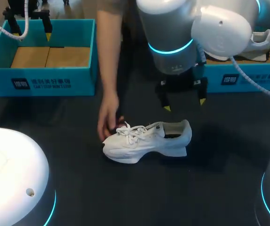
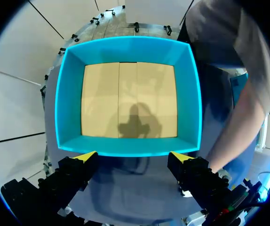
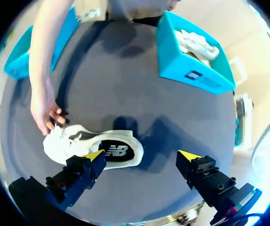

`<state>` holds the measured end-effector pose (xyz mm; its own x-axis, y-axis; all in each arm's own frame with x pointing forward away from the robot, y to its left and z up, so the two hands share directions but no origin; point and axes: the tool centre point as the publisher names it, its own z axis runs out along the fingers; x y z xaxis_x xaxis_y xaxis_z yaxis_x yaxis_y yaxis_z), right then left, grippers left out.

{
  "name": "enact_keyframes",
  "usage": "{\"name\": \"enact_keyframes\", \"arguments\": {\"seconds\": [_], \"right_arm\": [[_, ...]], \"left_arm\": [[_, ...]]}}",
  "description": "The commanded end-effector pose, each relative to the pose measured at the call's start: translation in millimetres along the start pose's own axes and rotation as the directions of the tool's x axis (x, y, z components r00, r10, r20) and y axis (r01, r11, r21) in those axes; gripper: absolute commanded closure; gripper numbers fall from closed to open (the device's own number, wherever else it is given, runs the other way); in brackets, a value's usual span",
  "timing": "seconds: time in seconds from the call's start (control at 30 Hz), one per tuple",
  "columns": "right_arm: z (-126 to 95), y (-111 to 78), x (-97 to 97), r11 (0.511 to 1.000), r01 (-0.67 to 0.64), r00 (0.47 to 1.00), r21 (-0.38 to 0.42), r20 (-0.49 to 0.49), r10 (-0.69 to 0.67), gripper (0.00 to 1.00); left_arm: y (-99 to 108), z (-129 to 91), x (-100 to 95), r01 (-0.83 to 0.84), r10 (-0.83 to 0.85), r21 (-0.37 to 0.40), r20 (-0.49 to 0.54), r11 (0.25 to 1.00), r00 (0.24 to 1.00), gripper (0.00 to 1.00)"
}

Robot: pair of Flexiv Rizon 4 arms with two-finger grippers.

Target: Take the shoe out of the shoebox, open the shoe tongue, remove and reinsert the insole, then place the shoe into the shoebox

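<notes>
A white shoe (image 1: pixel 146 140) lies on its sole on the dark table, toe toward my left side; in the right wrist view the white shoe (image 3: pixel 90 146) sits just ahead of one fingertip. My right gripper (image 1: pixel 183 103) hangs open a little above and behind the shoe's heel, holding nothing. A person's hand (image 1: pixel 107 123) reaches over the table and touches the shoe's toe. My left gripper (image 1: pixel 31 29) hovers open over the empty left blue shoebox (image 1: pixel 45 56); the left wrist view shows the box's cardboard floor (image 2: pixel 128 99) ahead of that open gripper (image 2: pixel 132 157).
A second blue box (image 1: pixel 248 70) at the back right holds another white shoe (image 1: pixel 257 44). The person's arm (image 1: pixel 110 47) crosses the table between the two boxes. The arm bases (image 1: pixel 12 179) sit at the front corners.
</notes>
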<state>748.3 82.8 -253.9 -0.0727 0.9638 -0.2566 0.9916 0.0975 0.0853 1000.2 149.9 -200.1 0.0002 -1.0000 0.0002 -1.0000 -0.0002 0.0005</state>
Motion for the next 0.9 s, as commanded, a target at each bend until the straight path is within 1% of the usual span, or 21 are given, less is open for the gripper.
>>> {"name": "enact_keyframes", "arguments": {"seconds": [0.03,0.17,0.23,0.27,0.9], "right_arm": [[5.7,-4.9,-4.7,0.857,0.509,0.856,-0.08,-0.056,-0.514,0.0],[7.7,-13.1,-10.3,0.789,0.605,0.785,-0.108,-0.086,-0.614,0.0],[9.1,-15.8,-12.3,0.762,0.637,0.755,-0.12,-0.102,-0.647,0.0],[9.8,-16.4,-13.9,0.757,0.642,0.749,-0.121,-0.109,-0.653,0.0],[9.8,-16.4,-13.9,0.757,0.642,0.749,-0.121,-0.109,-0.653,0.0]], "left_arm": [[0.3,-0.1,-0.1,0.0,0.0,0.0,0.0,1.0,1.0,0.0],[0.3,-0.1,-0.1,0.0,0.0,0.0,0.0,1.0,1.0,0.0],[0.3,-0.1,-0.1,0.0,0.0,0.0,0.0,1.0,1.0,0.0],[0.3,-0.1,-0.1,0.0,0.0,0.0,0.0,1.0,1.0,0.0],[0.3,-0.1,-0.1,0.0,0.0,0.0,0.0,1.0,1.0,0.0]]}}
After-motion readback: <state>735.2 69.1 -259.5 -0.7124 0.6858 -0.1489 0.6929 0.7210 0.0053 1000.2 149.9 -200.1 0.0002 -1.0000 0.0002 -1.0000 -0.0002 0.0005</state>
